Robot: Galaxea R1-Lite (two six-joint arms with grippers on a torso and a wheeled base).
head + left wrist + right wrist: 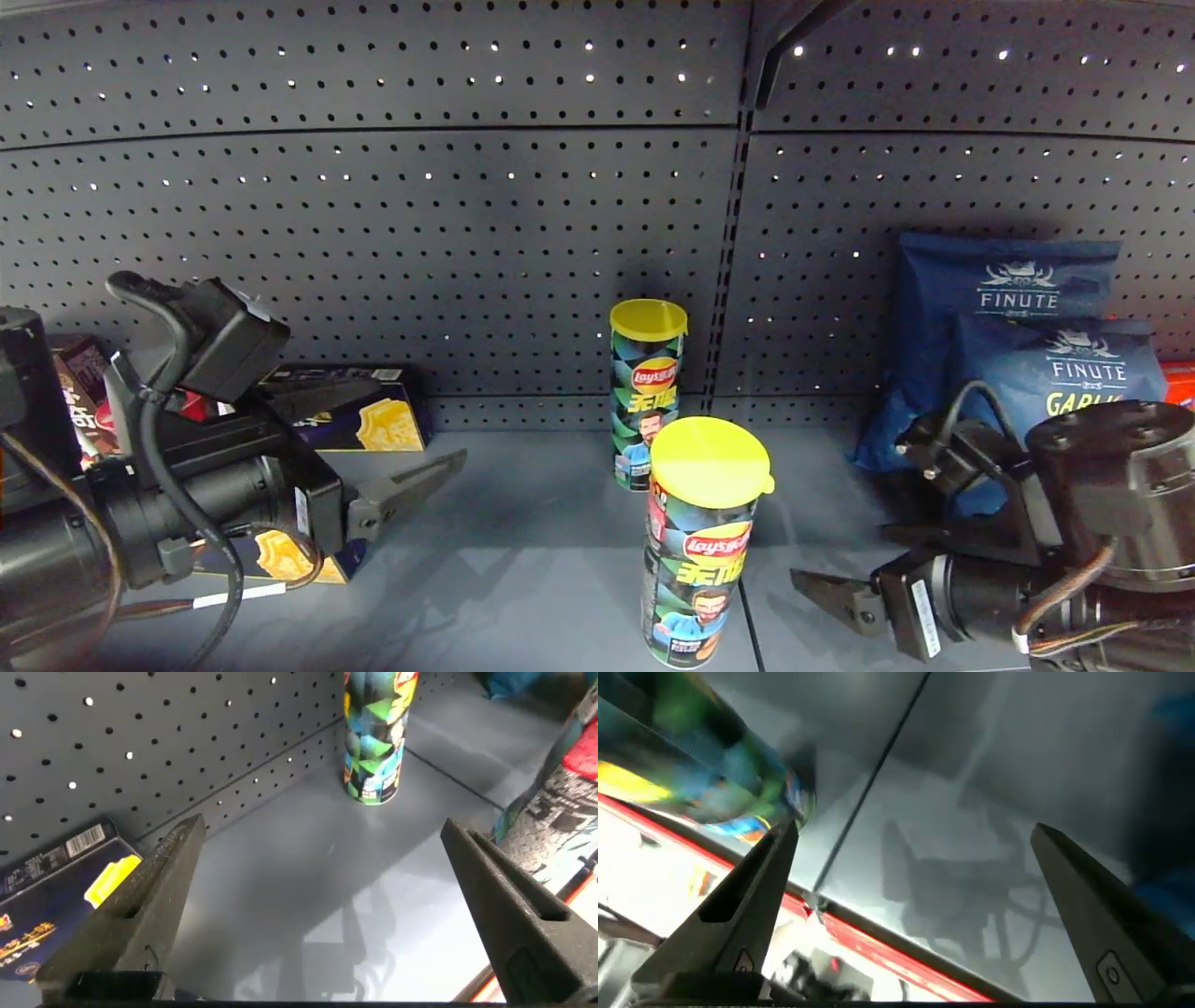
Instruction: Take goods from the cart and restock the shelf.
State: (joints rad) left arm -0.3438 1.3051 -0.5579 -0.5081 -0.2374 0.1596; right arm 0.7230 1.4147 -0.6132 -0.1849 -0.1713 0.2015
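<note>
Two chip cans stand upright and apart on the shelf (523,560): the far can (646,397) by the pegboard wall (420,233), the near can (705,551) towards the front edge. The left hand (322,826), spread wide and empty, hangs over bare shelf between the boxes (373,420) at left and the cans. The right hand (915,831), equally wide and empty, sits just right of the near can, with blue bags (1008,308) far right. The right wrist view adds the shelf's red front lip (878,938), beside what seems the near can's base.
</note>
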